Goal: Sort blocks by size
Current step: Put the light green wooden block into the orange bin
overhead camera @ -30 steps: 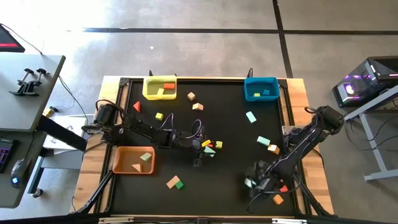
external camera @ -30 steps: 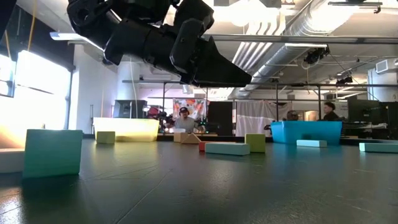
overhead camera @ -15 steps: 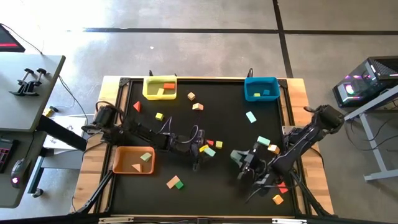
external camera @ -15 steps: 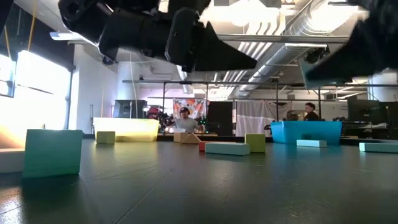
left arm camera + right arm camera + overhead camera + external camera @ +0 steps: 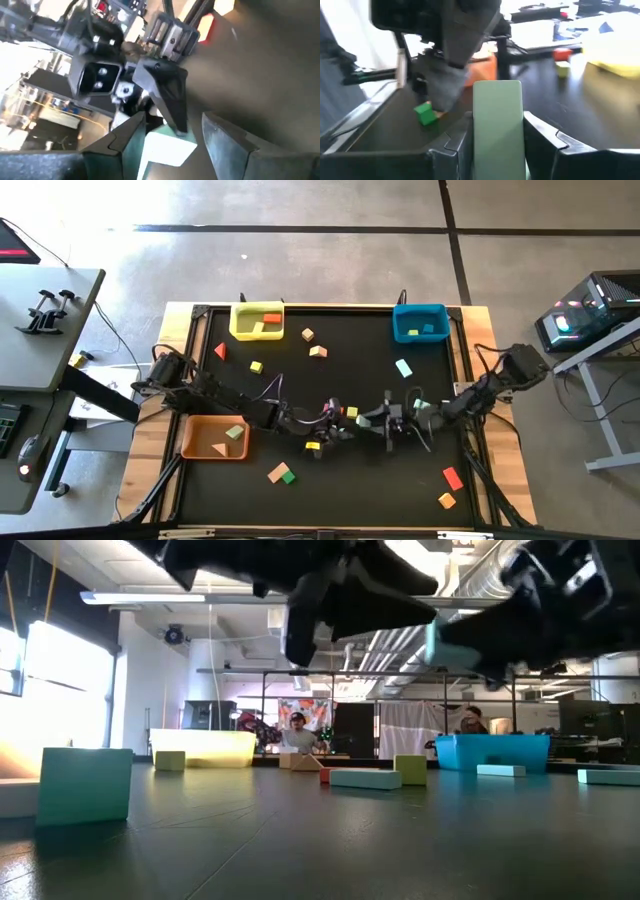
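A mint block [image 5: 497,127] was held upright between the right gripper [image 5: 390,425]'s fingers, which were closed narrowly on its two sides, above the middle of the tabletop [image 5: 370,480]. The left gripper [image 5: 335,428] was met just in front of those fingers, tip to tip. In the left wrist view its own fingers [image 5: 227,142] stood fairly wide, with the pale block's end lying between them; whether they already pressed on it could not be told. A hand-over between the arms seemed to be under way.

The sorting was judged only partly done. A few blocks were seen in the yellow bin [image 5: 257,321], the blue bin [image 5: 419,323] and the orange bin [image 5: 213,438]. Many more were left loose on the tabletop: a red wedge [image 5: 220,351], a green cube [image 5: 288,476], a red bar [image 5: 453,478] and several small yellow and tan pieces beyond both pairs of fingers.
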Robot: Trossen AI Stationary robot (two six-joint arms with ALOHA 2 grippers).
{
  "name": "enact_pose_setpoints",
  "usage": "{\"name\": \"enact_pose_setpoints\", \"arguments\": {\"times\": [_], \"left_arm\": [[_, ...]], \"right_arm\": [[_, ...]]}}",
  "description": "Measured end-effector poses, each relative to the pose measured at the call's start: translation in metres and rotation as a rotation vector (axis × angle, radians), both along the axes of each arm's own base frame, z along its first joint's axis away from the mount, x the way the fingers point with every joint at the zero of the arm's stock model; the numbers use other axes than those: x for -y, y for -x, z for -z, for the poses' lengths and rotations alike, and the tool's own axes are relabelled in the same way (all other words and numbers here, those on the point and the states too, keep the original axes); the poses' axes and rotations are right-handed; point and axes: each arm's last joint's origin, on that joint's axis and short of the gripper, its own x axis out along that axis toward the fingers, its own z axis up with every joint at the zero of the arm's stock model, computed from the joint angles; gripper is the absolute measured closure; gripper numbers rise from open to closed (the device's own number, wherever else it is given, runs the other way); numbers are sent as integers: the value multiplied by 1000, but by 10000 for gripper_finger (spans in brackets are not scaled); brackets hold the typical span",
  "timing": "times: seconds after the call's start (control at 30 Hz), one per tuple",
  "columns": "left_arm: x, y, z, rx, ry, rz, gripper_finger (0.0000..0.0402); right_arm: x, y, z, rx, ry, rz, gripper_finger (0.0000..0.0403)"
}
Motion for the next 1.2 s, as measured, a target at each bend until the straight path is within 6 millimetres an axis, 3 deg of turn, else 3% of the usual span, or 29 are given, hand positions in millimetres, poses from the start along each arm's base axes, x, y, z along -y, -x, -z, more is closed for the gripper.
{"name": "enact_pose_setpoints", "arguments": {"times": [0.23,0.4,0.53,1.2], "left_arm": [[3,-4,-7,-58,-210,-26,166],[6,-2,-7,-69,-300,-99,131],[5,-2,-7,-67,-283,-183,127],[7,-1,-7,-54,-140,-232,239]], "right_arm": [[19,-25,-15,61,69,-137,273],[26,-30,-19,81,64,-170,268],[26,-30,-20,83,63,-170,268],[26,-30,-19,69,6,-181,263]]}}
